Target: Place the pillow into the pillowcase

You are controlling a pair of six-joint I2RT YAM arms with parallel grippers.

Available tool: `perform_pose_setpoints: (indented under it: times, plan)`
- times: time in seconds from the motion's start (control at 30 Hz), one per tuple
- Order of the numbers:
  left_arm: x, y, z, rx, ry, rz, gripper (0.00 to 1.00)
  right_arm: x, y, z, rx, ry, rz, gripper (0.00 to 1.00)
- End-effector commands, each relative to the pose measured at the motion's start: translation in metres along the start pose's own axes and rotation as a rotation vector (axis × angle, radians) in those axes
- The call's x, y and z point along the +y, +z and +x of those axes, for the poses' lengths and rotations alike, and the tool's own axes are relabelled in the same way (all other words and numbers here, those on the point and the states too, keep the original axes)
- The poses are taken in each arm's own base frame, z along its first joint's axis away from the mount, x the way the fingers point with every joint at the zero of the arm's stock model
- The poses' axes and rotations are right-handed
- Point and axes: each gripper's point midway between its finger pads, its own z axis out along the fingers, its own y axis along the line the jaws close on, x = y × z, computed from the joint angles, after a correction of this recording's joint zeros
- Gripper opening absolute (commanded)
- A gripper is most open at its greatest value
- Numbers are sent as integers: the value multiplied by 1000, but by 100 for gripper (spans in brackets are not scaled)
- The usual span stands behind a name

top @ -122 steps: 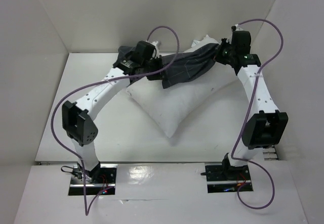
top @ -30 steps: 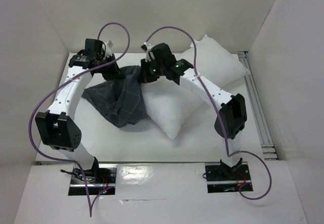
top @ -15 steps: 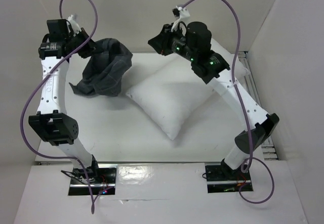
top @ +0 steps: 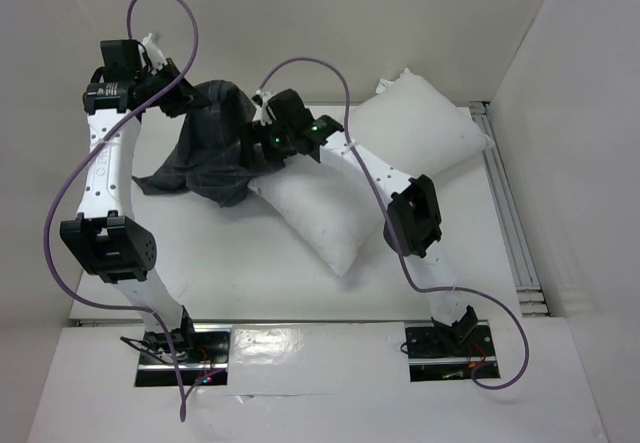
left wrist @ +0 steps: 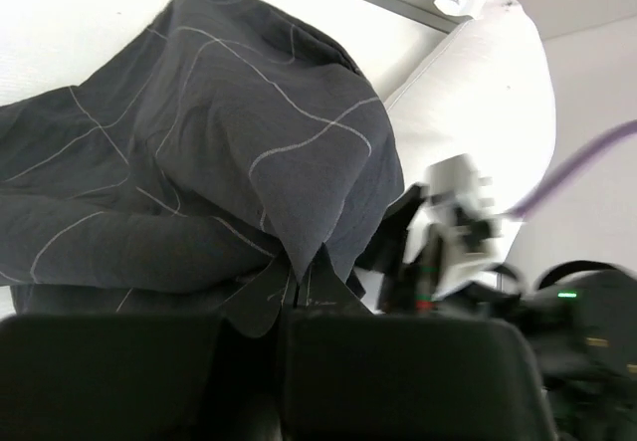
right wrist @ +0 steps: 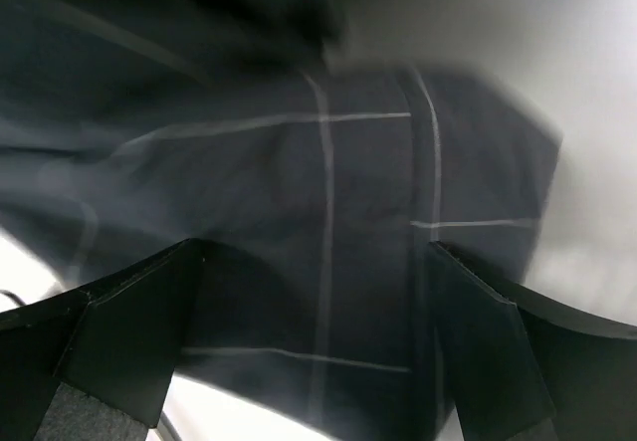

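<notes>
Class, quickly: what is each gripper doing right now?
Left gripper: shut on the pillowcase.
Right gripper: open, nothing gripped, pillowcase just ahead.

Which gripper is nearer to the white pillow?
Right. The open right gripper is at the pillowcase, close by the left corner of the pillow; the left gripper holds the pillowcase up, farther left.

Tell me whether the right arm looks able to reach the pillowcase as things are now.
Probably yes. The right tool is open, with the pillowcase cloth directly in front of it and nothing between them. The left tool holds part of the cloth raised, which should help.
</notes>
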Motion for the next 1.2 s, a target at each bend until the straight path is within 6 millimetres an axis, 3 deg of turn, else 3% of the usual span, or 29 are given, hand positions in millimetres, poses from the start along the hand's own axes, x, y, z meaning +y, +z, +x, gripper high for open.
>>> perform_pose_setpoints:
  times: [0.0, 0.07, 0.13, 0.17, 0.2, 0.23, 0.27, 0.3, 0.33, 0.43, 0.47, 0.63, 0.67, 0.73, 0.87, 0.93, 0.97, 1.0, 1.07, 1.1, 1.13, 1.17]
  plan:
    - [-13, -8, -11, -35, 10, 48, 0, 4, -22, -11, -32, -50, 47, 100]
    - [-8, -10, -14, -46, 5, 33, 0, 7, -18, -5, -8, -57, 12, 100]
    - [-6, -9, -15, -52, 5, 23, 0, 15, -14, 1, 11, -60, -9, 88]
    - [-4, -9, -16, -57, 5, 12, 0, 15, -10, 6, 28, -57, -23, 77]
    - [-4, -9, -16, -57, 5, 12, 0, 21, -11, 11, 50, -53, -63, 39]
    - [-1, -12, -22, -78, 5, -2, 0, 27, -17, 7, 42, -48, -78, 19]
    - [1, -12, -23, -84, 5, -14, 0, 30, -22, 1, 23, -54, -85, 5]
    - [3, -15, -28, -101, 4, -25, 0, 35, -28, -4, 5, -48, -91, 0]
    - [6, -20, -35, -120, 3, -30, 0, 49, -49, -27, -72, -72, -117, 0]
    - [13, -27, -48, -153, -11, -42, 0, 63, -80, -46, -156, -98, -142, 0]
    - [21, -31, -52, -165, -20, -55, 0, 74, -104, -59, -213, -116, -161, 0]
    - [25, -47, -69, -214, -30, -54, 0, 94, -164, -84, -337, -154, -168, 0]
    - [31, -50, -72, -226, -45, -69, 0, 109, -186, -93, -382, -172, -193, 0]
    - [31, -59, -78, -253, -41, -78, 0, 123, -197, -86, -384, -211, -222, 0]
    - [33, -64, -81, -271, -41, -92, 0, 168, -213, -38, -319, -334, -304, 0]
    - [33, -64, -81, -271, -41, -92, 0, 168, -206, 6, -218, -330, -299, 0]
    - [41, -58, -74, -246, -49, -104, 0, 180, -203, 31, -169, -343, -317, 0]
    - [48, -52, -70, -228, -61, -112, 0, 172, -193, 65, -89, -329, -295, 0]
    - [55, -43, -60, -198, -50, -130, 0, 165, -182, 109, 14, -314, -249, 3]
    - [66, -32, -48, -155, -47, -157, 2, 165, -182, 143, 107, -308, -234, 35]
    - [69, -28, -39, -128, -44, -171, 13, 163, -184, 154, 140, -307, -205, 50]
    - [78, -23, -35, -103, -33, -191, 27, 148, -183, 156, 141, -285, -95, 63]
